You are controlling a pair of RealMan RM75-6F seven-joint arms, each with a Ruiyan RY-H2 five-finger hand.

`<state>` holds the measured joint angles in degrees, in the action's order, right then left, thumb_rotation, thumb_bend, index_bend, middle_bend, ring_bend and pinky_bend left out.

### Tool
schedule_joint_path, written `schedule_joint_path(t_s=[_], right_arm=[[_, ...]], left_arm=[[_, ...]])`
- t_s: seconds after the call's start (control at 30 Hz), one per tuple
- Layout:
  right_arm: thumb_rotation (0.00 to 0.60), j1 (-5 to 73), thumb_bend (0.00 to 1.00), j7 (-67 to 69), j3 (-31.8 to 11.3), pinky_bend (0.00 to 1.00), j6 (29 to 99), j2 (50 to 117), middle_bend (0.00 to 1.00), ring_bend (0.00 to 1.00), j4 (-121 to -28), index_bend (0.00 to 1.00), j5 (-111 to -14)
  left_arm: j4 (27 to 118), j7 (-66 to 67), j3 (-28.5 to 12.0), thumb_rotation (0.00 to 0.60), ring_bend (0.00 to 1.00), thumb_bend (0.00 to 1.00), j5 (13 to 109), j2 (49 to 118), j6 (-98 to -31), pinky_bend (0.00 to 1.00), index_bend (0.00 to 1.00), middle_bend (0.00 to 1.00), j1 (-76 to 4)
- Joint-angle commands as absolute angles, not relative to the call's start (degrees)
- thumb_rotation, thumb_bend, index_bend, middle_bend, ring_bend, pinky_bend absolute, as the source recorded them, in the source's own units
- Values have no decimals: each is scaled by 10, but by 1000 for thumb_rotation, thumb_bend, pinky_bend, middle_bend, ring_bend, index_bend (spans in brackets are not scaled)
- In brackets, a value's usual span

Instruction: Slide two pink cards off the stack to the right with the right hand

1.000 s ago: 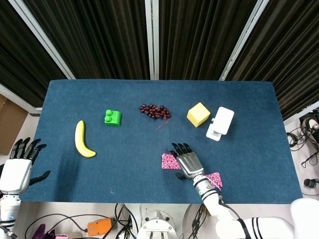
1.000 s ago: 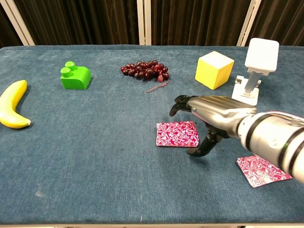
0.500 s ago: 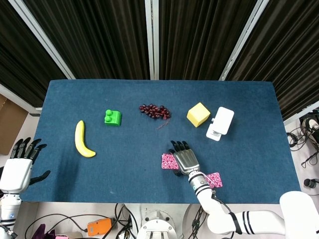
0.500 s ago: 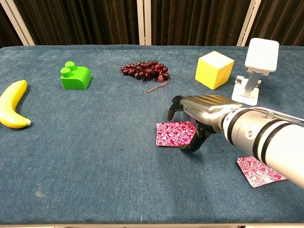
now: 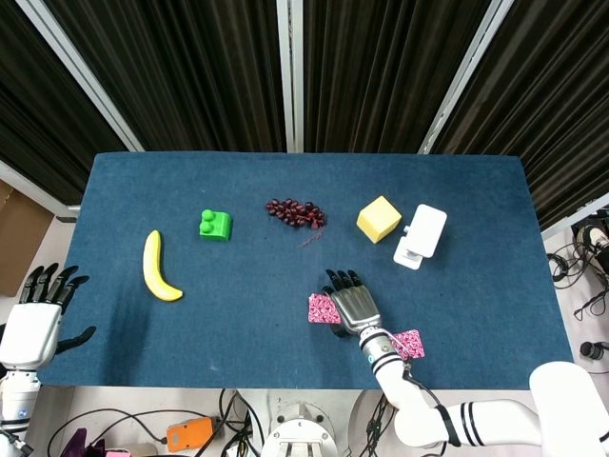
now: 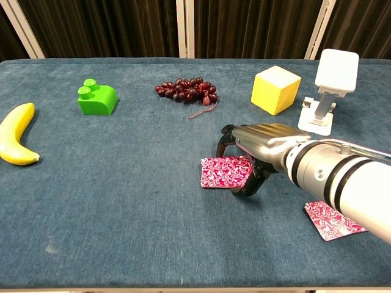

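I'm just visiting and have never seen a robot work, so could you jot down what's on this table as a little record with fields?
Surface: blue table
Card stack: pink cards, near the front middle
Card already moved: one pink card, lying apart to the right of the stack
Right hand: over the stack's right edge, fingers curled down; contact unclear
Left hand: off the table's left edge, fingers spread, holding nothing
Other items: banana, green block, grapes, yellow cube, white stand
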<state>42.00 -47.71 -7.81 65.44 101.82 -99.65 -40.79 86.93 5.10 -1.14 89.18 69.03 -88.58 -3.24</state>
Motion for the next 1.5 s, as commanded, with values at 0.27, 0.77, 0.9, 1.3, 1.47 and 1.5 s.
schedule_joint_path(t_s=[0.27,0.77,0.9,1.3,1.47,1.5], right_arm=[[600,423,478,-471,-72,0,665,1023,56,0,-990,393,-416],[600,423,482,-460,-68,0,676,991,58,0,-1026,449,-440],[600,410,485,-444,-55,0,685,947,65,0,-1060,459,-472],[600,354,485,-365,10,0,676,843,66,0,-1039,457,-543],[600,346,484,-340,15,0,654,841,66,0,-1009,426,-555],[600,346,484,-339,16,0,650,842,66,0,-1005,418,-556]], left_arm=[[861,44,-11,600,17,67,891,693,-886,1,210,122,-32],[861,44,-11,600,16,67,892,694,-885,1,210,122,-34],[862,44,-12,600,16,67,892,693,-885,1,210,123,-34],[865,49,-9,600,16,67,897,699,-879,1,210,122,-39],[870,56,-8,600,16,67,898,699,-879,1,210,122,-39],[871,57,-8,600,16,68,898,699,-879,1,211,122,-39]])
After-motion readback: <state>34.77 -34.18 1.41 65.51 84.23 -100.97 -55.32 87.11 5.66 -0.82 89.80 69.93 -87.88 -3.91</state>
